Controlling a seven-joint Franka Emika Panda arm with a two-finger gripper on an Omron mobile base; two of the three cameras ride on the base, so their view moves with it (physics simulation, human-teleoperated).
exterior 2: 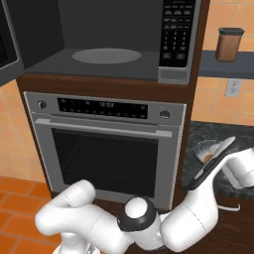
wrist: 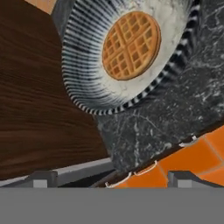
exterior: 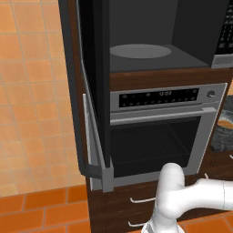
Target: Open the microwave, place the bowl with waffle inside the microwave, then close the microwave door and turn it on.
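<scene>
The microwave [exterior: 159,36] stands open, its dark cavity bare around the grey turntable [exterior: 140,51], also seen as the turntable [exterior 2: 105,55]. The microwave door [exterior: 88,91] is swung out to the left. Its button panel [exterior 2: 178,34] is at the right. The bowl [wrist: 83,61], round with ribbed, striped-looking sides, holds a golden waffle [wrist: 131,45] and sits on the dark marbled counter [wrist: 166,118]. My gripper [wrist: 113,179] hovers above and short of the bowl, open, with nothing between its fingertips [wrist: 41,178]. In the right base view my hand [exterior 2: 237,166] partly covers the bowl [exterior 2: 204,151].
A silver oven [exterior 2: 104,144] with a horizontal handle sits under the microwave. The brown cabinet side [wrist: 39,100] rises right beside the bowl. A brown jar [exterior 2: 229,44] stands on a shelf at upper right. Drawer handles [exterior: 142,199] and orange floor tiles lie below.
</scene>
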